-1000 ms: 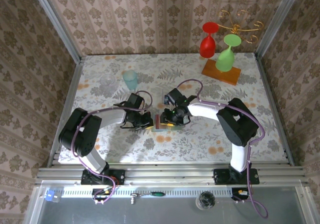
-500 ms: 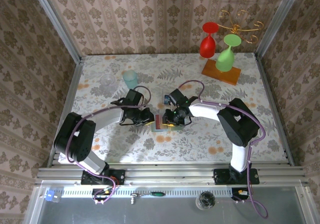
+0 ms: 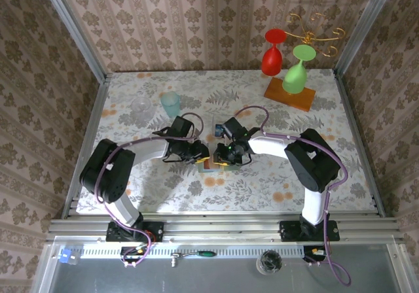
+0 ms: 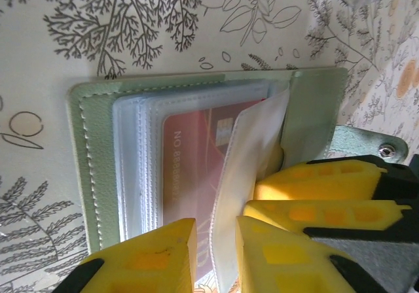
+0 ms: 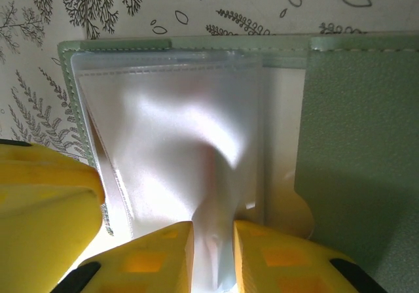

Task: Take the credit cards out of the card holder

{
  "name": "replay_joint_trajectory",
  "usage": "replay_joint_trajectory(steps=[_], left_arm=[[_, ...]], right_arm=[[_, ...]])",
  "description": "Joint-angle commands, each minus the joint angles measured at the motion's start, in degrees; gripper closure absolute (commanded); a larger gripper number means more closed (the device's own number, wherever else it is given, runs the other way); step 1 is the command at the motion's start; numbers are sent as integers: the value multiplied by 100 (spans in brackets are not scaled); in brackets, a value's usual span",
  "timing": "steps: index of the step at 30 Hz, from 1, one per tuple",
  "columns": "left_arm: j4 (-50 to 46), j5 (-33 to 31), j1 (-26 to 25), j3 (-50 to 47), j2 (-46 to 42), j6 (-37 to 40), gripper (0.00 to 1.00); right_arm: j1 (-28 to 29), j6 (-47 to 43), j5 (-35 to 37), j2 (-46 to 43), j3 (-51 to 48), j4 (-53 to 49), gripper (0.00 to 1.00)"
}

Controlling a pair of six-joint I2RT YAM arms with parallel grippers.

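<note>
Only one credit card, a blue one, is out yet. The one I can make out in the holder, a red card (image 4: pixel 196 169), sits in its pocket.

The left gripper (image 4: pixel 216 257) has its yellow fingers standing narrow with a slit between them. The lower edge of a clear sleeve leaf (image 4: pixel 252 155) runs through that slit with a gap on one side, so I judge it loose rather than clamped. In the left wrist view the red card lies straight ahead of those fingertips at 12 o'clock, behind clear plastic. Its long axis runs 12 to 6, in line with the fingers' reach.

The right gripper (image 5: pixel 213 257) is pinched on the bunched leaf, which funnels down into its fingers. Its yellow tips also show at 4 o'clock in the left wrist view, just beside the left one's.

Around both lies the card holder (image 4: pixel 85 175), grey-green, opened on the flowered table (image 4: pixel 98 31). From above it sits near the table's middle, a little toward 6 o'clock, with the left arm reaching in from 9 and the right from 3.

With the right lifting the leaf, the left arm is nearer the card's near end and looks the likelier to draw it toward 6 o'clock.
</note>
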Motion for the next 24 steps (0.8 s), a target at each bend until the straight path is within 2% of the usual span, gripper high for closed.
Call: replay_joint_trajectory(steps=[1, 8, 14, 24], left_arm=[[1, 80, -42, 194, 117, -113, 77], [69, 125, -113, 299, 273, -140, 76], [84, 151, -135, 342, 225, -176, 81], [-25, 208, -251, 692, 279, -211, 79]], right_arm=[[-23, 68, -56, -112, -130, -62, 77], [-23, 80, -54, -199, -171, -27, 77], [-50, 64, -29, -356, -190, -68, 77], [-408, -172, 100, -855, -369, -298, 77]])
